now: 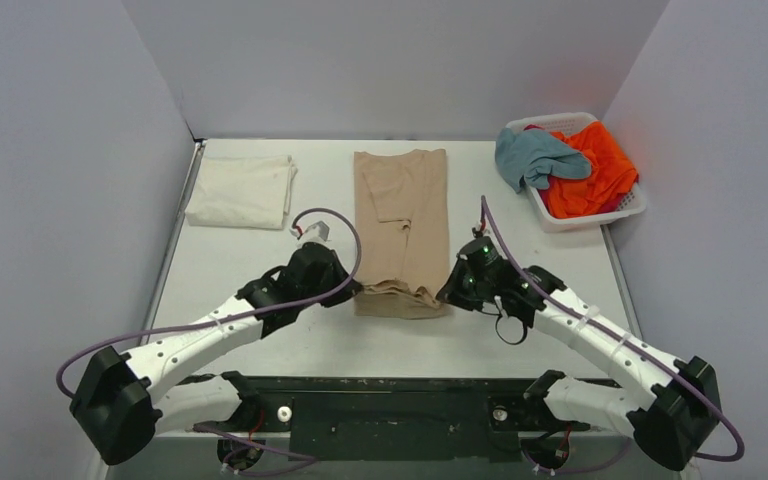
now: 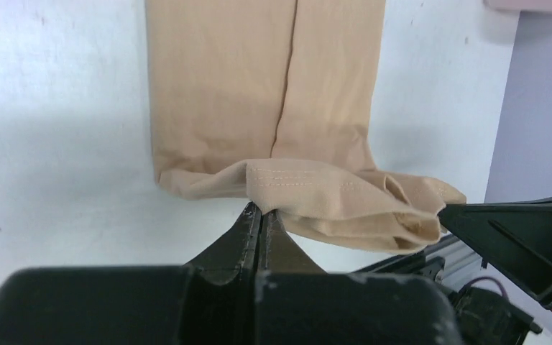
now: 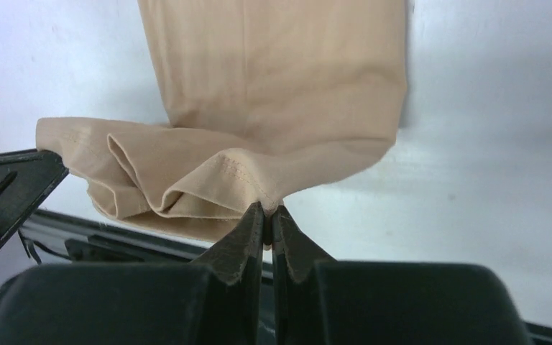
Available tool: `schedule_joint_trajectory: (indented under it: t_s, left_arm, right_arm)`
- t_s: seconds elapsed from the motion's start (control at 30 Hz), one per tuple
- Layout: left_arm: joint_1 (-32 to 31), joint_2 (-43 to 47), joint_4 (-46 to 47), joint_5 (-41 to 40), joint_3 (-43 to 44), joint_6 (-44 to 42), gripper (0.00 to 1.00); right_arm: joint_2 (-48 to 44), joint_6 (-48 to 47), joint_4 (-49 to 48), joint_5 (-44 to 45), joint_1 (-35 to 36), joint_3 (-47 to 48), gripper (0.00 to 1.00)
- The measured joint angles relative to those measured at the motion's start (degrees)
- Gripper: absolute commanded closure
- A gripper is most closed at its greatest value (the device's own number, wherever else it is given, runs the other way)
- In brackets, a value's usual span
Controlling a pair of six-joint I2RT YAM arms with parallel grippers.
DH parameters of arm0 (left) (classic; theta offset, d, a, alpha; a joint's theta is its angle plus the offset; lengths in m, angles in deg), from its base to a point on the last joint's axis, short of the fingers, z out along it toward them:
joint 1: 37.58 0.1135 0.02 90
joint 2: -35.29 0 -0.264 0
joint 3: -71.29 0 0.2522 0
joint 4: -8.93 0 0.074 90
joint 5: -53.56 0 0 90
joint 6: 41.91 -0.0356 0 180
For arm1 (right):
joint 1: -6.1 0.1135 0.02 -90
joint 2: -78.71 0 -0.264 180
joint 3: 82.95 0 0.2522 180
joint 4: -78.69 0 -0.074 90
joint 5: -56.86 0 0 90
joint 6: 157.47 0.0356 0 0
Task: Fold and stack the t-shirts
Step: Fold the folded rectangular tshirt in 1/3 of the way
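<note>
— Tan t-shirt (image 1: 400, 215): where does it lie?
— Mid-bench (image 1: 260, 270), folded into a long narrow strip running from 12 to 6 o'clock in the top view.
— What do the wrist cameras add?
— The near hem. The left gripper (image 2: 261, 212) has its fingers pressed together on the stitched hem at the strip's 7 o'clock corner. The right gripper (image 3: 268, 210) pinches the same hem at the 5 o'clock corner. Between the 2 the raised cloth sags and bunches in loose layers.
— And what shows only from above?
— A cream t-shirt (image 1: 240, 192), folded flat at 10 o'clock, well apart from the tan one. At 2 o'clock, a white basket (image 1: 585, 222) holds a grey-blue t-shirt (image 1: 535, 158) draped over its left rim and a crumpled orange t-shirt (image 1: 595, 170).
— How does the tan one look?
— Smooth and flat beyond the hem, with 1 lengthwise fold edge down its middle.
</note>
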Motion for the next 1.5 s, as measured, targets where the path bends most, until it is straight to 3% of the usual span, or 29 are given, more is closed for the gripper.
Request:
schedule_joint_trajectory:
  t_s: [0.47,1.17,1.23,1.3,1.4,1.43,1.5]
  left_arm:
    - [15.3,-23.9,3.6,8.0,17.3,-11.2,1.0]
    - [21.4,-46.1,3.6,15.9,33.5,-19.0,1.0]
    - [21.8,-47.5,3.3,16.2,34.8,-19.3,0.93]
    - [22.2,-49.2,2.8,16.6,36.3,-19.7,0.77]
    - [22.5,-51.5,1.6,17.1,38.8,-20.7,0.51]
    - [22.6,-52.2,1.2,17.2,39.6,-20.9,0.3]
    - [22.9,-52.8,0.6,17.4,40.5,-21.4,0.18]
  right_arm:
    - [24.1,-10.2,-3.0,-2.2,-14.2,20.8,1.0]
    - [44.4,-15.8,-7.5,-10.4,-22.8,30.6,1.0]
    - [45.8,-16.0,-7.8,-11.0,-23.5,30.7,1.0]
    - [47.3,-16.2,-8.1,-11.6,-24.1,30.8,0.95]
    - [49.2,-16.3,-8.3,-12.4,-24.7,31.5,0.69]
    - [49.8,-16.3,-8.4,-12.8,-25.0,32.1,0.57]
    - [50.8,-16.4,-8.7,-13.4,-25.4,33.2,0.43]
